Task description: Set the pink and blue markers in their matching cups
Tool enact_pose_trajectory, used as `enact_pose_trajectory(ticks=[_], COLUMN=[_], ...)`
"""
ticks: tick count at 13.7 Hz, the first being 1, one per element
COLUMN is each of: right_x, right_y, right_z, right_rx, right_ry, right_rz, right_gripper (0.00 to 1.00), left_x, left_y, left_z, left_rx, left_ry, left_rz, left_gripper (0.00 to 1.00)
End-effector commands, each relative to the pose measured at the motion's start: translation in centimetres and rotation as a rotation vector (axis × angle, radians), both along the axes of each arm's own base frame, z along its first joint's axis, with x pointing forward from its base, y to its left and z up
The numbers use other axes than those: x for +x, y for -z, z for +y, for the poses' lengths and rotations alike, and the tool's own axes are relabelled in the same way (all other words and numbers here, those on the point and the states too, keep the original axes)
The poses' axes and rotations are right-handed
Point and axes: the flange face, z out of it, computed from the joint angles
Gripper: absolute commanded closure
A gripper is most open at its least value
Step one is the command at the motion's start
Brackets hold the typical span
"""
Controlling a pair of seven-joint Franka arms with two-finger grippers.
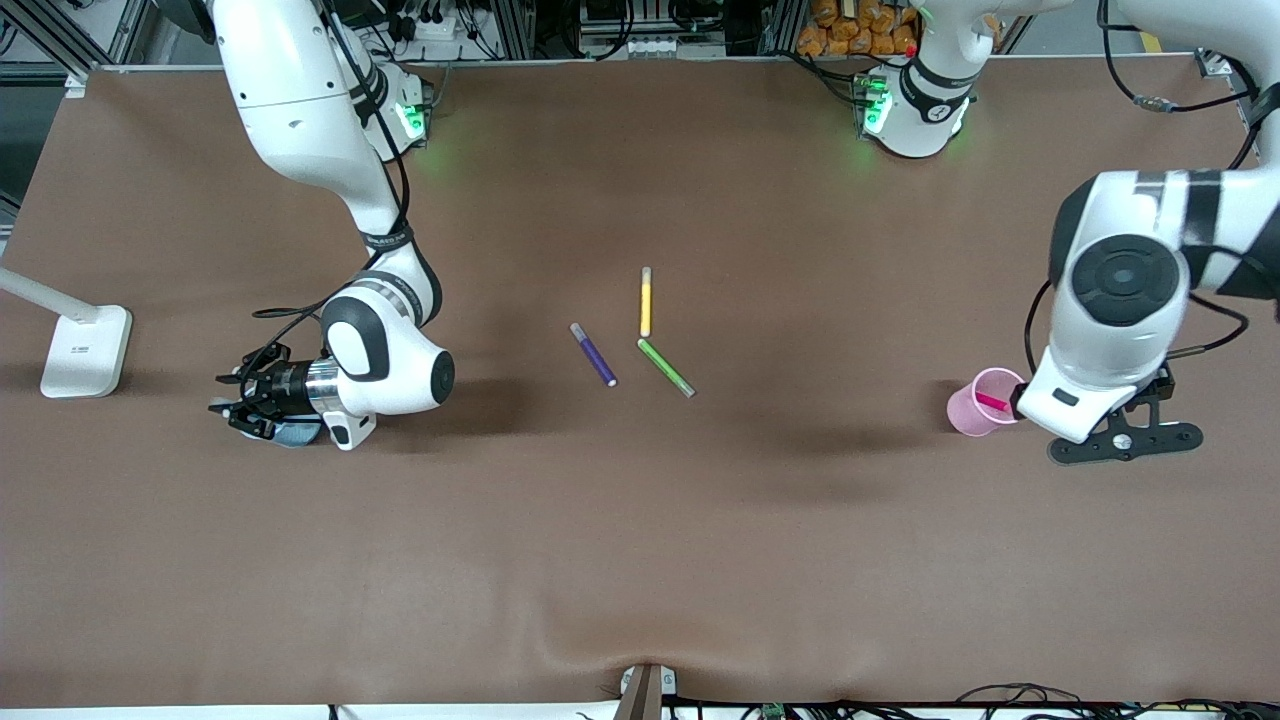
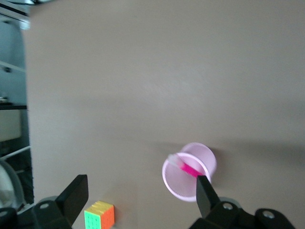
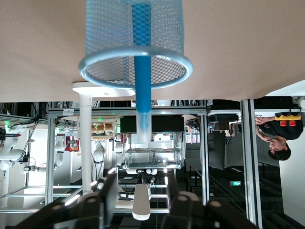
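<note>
**Blue cup is holding its marker, pink cup is holding its own**

Blue cup (image 3: pixel 109 28) is sitting directly under the right gripper (image 3: pixel 142 182), at the right arm's end of the table. The blue marker (image 3: pixel 142 81) is standing inside it, pale end poking above the rim toward the claw. The claw's 2 fingers are standing apart with nothing between them, so the marker looks released and is leaning on the mesh wall alone.

At the left arm's end, the left gripper (image 1: pixel 1125 440) is hovering over bare table just beside the pink cup (image 1: pixel 975 405), its fingers spread wide and gripping nothing. The pink marker (image 1: pixel 992 401) is lying slanted inside that cup. This arm is pulling away.

Judging by that, both placements look done.

Well apart from both claws, near the table's middle, 3 spare pens are lying: a purple marker (image 1: pixel 593 354), a yellow marker (image 1: pixel 646 301) and a green marker (image 1: pixel 666 367). A white lamp base (image 1: pixel 85 350) is standing near the right claw, and a colour cube (image 2: pixel 99 215) is showing close under the left claw. None is blocking either arm's retreat.
</note>
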Motion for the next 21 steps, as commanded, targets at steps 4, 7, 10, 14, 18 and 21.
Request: enact_pose_trajectory(ticks=[4,7,10,14,18,21], right_x=[0.3,0.3,0.7,1.1,1.0,0.4], right_y=[-3.3,-6.3,-9.3,-14.2,-18.8,-23.0], right_z=[0.7,-0.3,-2.1,-8.2,-12.1,-14.9], right_rx=[0.127,0.263,0.405,0.732,0.931,1.032], right_ry=[0.106,0.220,0.339,0.660,0.821,0.873], right_rz=[-0.067,-0.114,-0.169,-0.278,-0.371,-0.452], right_gripper=[0.00,0.00,0.00,0.00,0.00,0.00], left_x=[-0.6,-1.8,-2.6,-4.0,-4.8,-5.6], left_y=[-7.6,-8.6,-11.7,-14.9,-15.7,-15.8], left_z=[-1.0,-2.0,-2.1,-1.4,2.8,2.9], left_rx=[-0.207,-0.230,-0.309,-0.351,-0.480,-0.436], left_ry=[0.038,0.031,0.008,0.026,0.024,-0.079], left_rz=[0.048,0.093,0.125,0.092,0.126,0.108], left_gripper=[0.00,0.00,0.00,0.00,0.00,0.00])
